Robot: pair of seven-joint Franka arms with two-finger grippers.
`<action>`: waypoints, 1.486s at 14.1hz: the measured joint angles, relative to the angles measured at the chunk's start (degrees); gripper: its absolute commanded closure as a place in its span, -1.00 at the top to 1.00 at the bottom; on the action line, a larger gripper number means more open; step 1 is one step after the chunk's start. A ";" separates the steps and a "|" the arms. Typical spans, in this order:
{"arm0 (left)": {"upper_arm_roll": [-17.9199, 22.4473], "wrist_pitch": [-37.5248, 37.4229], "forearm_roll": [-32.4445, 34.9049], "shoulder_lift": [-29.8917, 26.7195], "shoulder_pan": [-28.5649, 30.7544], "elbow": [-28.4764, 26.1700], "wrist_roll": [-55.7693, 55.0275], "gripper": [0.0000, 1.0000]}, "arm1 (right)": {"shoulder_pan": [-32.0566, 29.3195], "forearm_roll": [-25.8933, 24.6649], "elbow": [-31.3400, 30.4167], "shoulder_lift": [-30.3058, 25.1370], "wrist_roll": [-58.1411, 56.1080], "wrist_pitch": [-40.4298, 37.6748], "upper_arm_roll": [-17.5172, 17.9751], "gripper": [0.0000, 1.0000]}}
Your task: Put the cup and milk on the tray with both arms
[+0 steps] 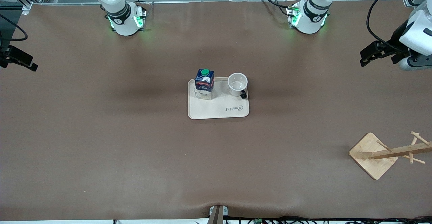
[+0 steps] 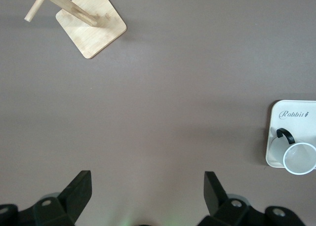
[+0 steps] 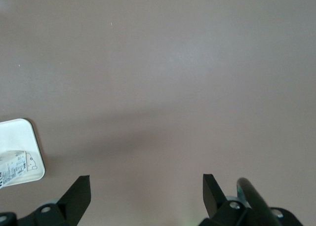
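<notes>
The cream tray [image 1: 219, 110] lies at the middle of the table. On it stand the dark-blue milk [image 1: 205, 83] with its green cap, toward the right arm's end, and the white cup [image 1: 237, 83] with a black handle, toward the left arm's end. Both arms are drawn back, one to each end of the table. My left gripper [image 1: 366, 57] hangs open and empty over bare table; its wrist view shows the gripper [image 2: 147, 186], the cup [image 2: 299, 158] and the tray [image 2: 296, 125] off to one side. My right gripper [image 1: 31, 65] is open and empty too, seen again as the gripper [image 3: 146, 186], with the tray's corner [image 3: 19, 132] and the milk [image 3: 15, 169].
A wooden stand [image 1: 373, 156] with pegs on a square base sits near the left arm's end, nearer to the front camera than the tray; the stand [image 2: 91, 28] also shows in the left wrist view. A brown mat covers the table.
</notes>
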 measured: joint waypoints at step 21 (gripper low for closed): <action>0.44 -2.49 0.00 -0.16 0.24 1.58 1.28 1.00 | -1.57 -0.03 0.07 -0.52 -0.09 -0.37 3.47 1.00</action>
